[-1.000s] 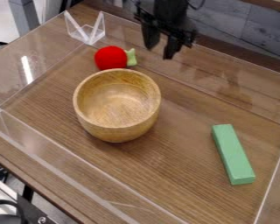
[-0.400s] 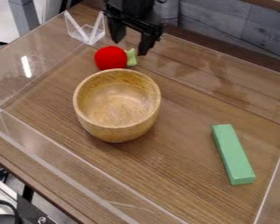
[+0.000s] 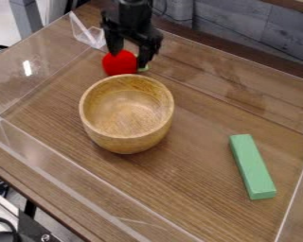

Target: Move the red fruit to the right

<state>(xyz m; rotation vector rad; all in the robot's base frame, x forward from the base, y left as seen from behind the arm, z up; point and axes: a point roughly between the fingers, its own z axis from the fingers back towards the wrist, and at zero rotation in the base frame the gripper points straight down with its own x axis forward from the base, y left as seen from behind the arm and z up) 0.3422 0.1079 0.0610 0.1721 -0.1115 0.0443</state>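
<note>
A wood-grain table point(image 3: 204, 104) fills the view, fenced by low clear plastic walls point(image 3: 15, 71) that catch pale reflections along the left and near edges; behind it runs a grey plank-patterned strip of wall or floor, and dark cables and equipment show at the lower left corner outside the enclosure. The wooden bowl point(image 3: 126, 112) serves as the landmark: it sits upright a little left of the table's middle, round, light-toned, and nothing shows inside it. Beyond the bowl, toward the far edge, the black arm comes down from the top of the picture, pointing steeply downward, and its gripper point(image 3: 130, 57) stands right over the red fruit point(image 3: 117, 64). The two dark fingers are spread apart, one on either side of the fruit's upper part, so the claw stands wide and is not clamped; whether the fingertips touch the fruit cannot be told from this angle. The red fruit rests on the table just behind the bowl's far rim, close to it but apart, with its red body showing at the left of the fingers. A flat green block point(image 3: 253, 165) lies on the wood well to the right of the bowl and nearer the front edge, its long side angled slightly away.
</note>
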